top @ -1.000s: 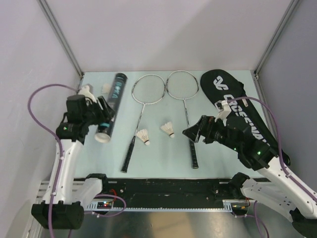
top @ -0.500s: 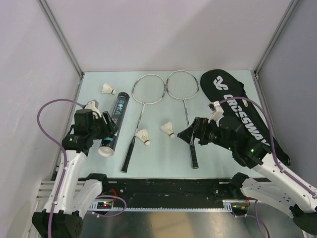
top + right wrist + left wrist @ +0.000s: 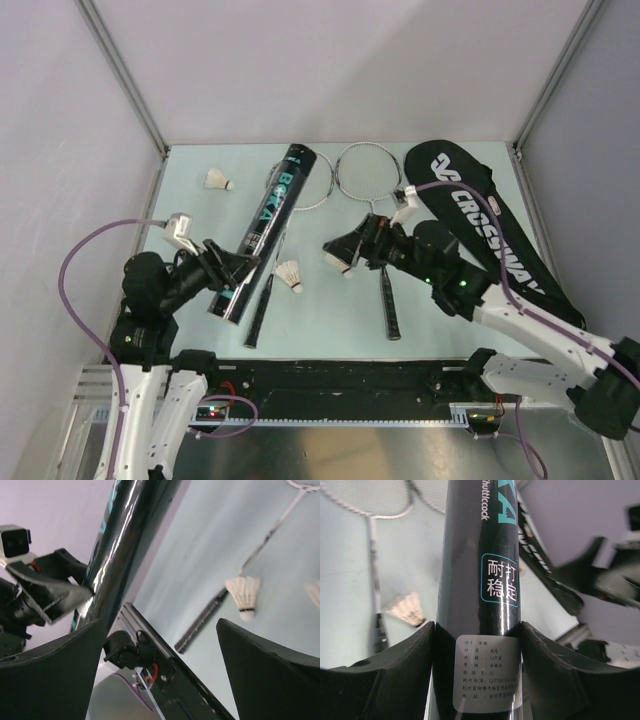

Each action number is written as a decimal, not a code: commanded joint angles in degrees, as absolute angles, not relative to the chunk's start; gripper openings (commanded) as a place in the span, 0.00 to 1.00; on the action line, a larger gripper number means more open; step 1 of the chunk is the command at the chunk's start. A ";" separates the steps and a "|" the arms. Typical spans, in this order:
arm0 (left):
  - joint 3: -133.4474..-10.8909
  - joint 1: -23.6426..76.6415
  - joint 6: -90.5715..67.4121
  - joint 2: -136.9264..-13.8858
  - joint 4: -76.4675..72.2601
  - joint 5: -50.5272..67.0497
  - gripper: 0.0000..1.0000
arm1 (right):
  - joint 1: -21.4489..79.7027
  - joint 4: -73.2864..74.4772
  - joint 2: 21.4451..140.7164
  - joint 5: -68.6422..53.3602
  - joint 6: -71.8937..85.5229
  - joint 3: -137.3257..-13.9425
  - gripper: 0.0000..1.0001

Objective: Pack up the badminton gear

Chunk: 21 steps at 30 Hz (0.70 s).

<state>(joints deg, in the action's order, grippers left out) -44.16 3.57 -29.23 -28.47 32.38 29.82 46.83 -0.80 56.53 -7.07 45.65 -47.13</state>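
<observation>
My left gripper (image 3: 230,283) is shut on the lower end of the black tube (image 3: 268,220), which hangs tilted over the left racket (image 3: 262,300), its top end toward the back. In the left wrist view the tube (image 3: 480,570) is clamped between both pads. My right gripper (image 3: 335,247) is open, its jaws wide with nothing between them, high above the table, in line with one shuttlecock (image 3: 341,264) in the top view. A second shuttlecock (image 3: 290,275) lies beside the left racket's shaft; a third (image 3: 218,180) sits at the back left. The right racket (image 3: 385,295) lies beside the black CROSSWAY bag (image 3: 490,225).
Grey walls and metal posts close in the table on three sides. A black rail (image 3: 330,375) runs along the near edge. The right wrist view shows the tube (image 3: 125,540), a shuttlecock (image 3: 243,595) and a racket handle (image 3: 200,625).
The left arm has pulled back and swung the tube's top end rightward over the left racket head. My right gripper moved left, in the top view from the right racket's handle to the middle shuttlecock.
</observation>
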 commanded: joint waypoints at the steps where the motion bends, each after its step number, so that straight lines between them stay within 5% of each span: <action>1: -41.46 6.67 -36.75 -25.01 21.61 38.99 0.04 | 48.43 -20.52 62.91 -8.16 50.63 -47.04 0.99; 21: -33.42 14.45 -40.43 -24.30 13.28 44.45 0.05 | 45.73 -35.76 76.56 -9.75 55.04 -51.73 0.98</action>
